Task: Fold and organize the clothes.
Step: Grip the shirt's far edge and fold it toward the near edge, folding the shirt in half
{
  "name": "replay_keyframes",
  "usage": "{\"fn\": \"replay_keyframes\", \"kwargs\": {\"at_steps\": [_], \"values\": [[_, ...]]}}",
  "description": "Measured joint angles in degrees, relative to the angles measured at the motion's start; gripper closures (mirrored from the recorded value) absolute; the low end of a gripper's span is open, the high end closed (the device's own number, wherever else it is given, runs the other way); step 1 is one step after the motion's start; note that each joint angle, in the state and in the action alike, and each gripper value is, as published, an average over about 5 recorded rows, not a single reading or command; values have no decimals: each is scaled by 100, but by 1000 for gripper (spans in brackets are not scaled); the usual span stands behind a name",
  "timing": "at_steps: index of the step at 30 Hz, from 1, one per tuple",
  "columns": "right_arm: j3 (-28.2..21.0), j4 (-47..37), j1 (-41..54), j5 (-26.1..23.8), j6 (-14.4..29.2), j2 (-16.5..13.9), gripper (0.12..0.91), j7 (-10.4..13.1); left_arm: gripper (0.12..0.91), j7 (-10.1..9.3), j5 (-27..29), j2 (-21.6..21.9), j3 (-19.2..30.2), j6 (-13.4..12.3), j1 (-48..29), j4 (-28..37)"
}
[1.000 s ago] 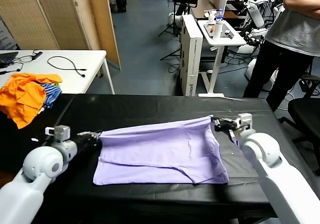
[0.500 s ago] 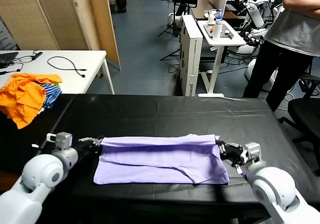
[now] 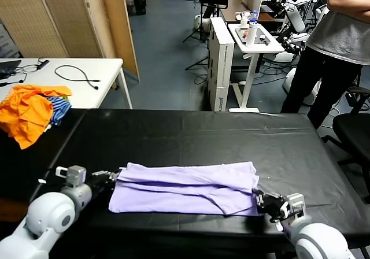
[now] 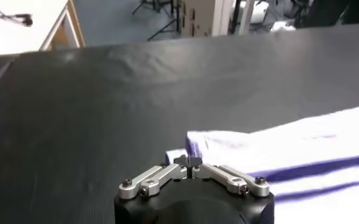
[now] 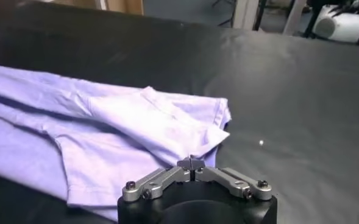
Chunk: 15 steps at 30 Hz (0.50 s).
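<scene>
Both sets of jaws are clenched: the left gripper (image 4: 191, 162) pinches the far left corner of the lavender T-shirt (image 3: 185, 188), and the right gripper (image 5: 191, 161) looks to be pinching the cloth's near right edge, though its body hides the contact itself. The shirt lies folded in a long band along the near edge of the black table (image 3: 191, 132), well apart from the far edge, and spans most of the gap between the two arms. It will likely handle as light, limp cotton that drapes and wrinkles and slides easily on the smooth tabletop. Best holds are the corners and hemmed edges, taken as a matched pair so the fold stays square.
</scene>
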Motion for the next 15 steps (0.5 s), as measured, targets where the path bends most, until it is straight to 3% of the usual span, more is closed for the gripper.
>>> {"fn": "replay_keyframes", "kwargs": {"at_steps": [3, 7, 12, 15], "values": [[55, 76, -50, 30, 0, -27, 885, -42, 763, 27, 52, -66, -74, 0, 135, -63], [145, 217, -93, 102, -1, -22, 817, -44, 541, 73, 220, -170, -199, 0, 331, -226], [358, 459, -28, 436, -1, 13, 553, -14, 232, 26, 414, -318, -372, 0, 573, -496], [481, 525, 108, 632, -1, 25, 364, 34, 141, 0, 385, -416, -527, 0, 641, -609]]}}
